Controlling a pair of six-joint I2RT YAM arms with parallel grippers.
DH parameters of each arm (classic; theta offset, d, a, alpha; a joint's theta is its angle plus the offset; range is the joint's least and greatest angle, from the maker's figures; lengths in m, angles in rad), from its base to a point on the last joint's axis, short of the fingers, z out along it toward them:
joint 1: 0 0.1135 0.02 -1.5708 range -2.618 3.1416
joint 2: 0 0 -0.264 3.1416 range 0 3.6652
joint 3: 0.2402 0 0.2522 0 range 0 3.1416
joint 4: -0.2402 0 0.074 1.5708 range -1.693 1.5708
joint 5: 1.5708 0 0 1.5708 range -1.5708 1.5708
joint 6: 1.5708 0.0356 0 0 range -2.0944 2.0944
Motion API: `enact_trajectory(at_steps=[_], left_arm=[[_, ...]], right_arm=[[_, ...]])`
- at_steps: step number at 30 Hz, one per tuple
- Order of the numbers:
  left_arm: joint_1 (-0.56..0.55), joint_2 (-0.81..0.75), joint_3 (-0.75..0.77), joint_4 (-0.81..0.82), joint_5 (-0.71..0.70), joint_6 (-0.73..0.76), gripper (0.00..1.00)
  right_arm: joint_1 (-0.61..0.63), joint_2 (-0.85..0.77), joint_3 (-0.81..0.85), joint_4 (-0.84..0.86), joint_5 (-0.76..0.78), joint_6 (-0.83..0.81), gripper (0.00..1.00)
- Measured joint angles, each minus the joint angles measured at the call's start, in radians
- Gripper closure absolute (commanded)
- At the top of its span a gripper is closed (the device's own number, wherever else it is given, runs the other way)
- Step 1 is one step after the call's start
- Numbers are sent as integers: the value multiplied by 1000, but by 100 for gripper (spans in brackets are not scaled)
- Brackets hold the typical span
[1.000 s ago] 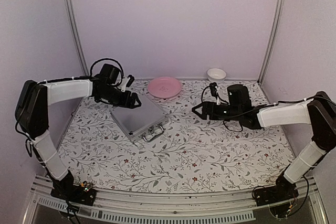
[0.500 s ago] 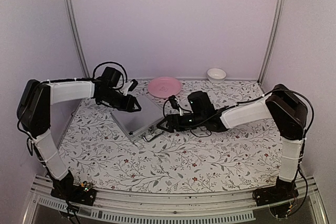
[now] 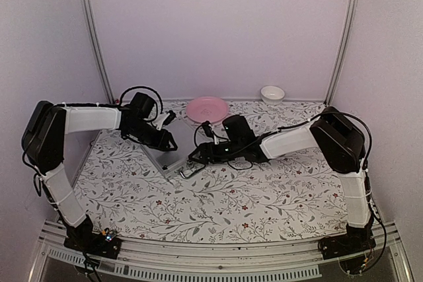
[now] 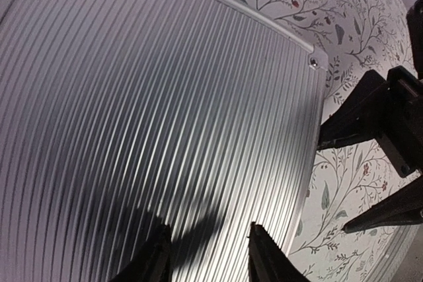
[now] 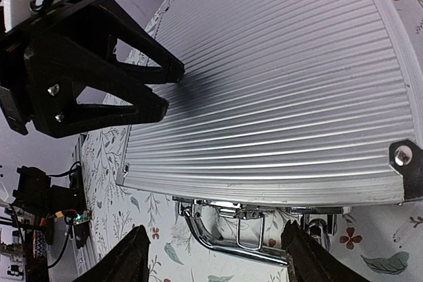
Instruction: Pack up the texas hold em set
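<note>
The texas hold em set shows as a silver ribbed case (image 3: 169,159), lid down, on the flowered table. Its lid (image 4: 152,97) fills the left wrist view. My left gripper (image 4: 208,246) hovers just over the lid near its right edge, jaws narrowly apart with nothing between them; from above, the left gripper (image 3: 169,142) sits over the case's middle. My right gripper (image 5: 218,255) is open wide at the case's front side, its fingers (image 5: 134,257) straddling the chrome handle (image 5: 244,247) and latch without touching. The case lid (image 5: 277,77) lies just beyond them.
A pink plate (image 3: 207,108) lies behind the case, and a small white bowl (image 3: 272,94) stands at the back right by the wall. Both arms crowd the case from opposite sides, with the left gripper's fingers (image 5: 99,77) near the right one's.
The right arm has swung left across the table to the case's handle side, its jaws narrowing a little. The left gripper's jaws have closed partway over the lid.
</note>
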Motion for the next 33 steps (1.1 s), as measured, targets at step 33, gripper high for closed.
enact_trajectory(at_steps=[33], left_arm=[[-9, 0, 3, -4, -27, 18, 59]], right_arm=[[59, 101, 157, -188, 74, -45, 32]])
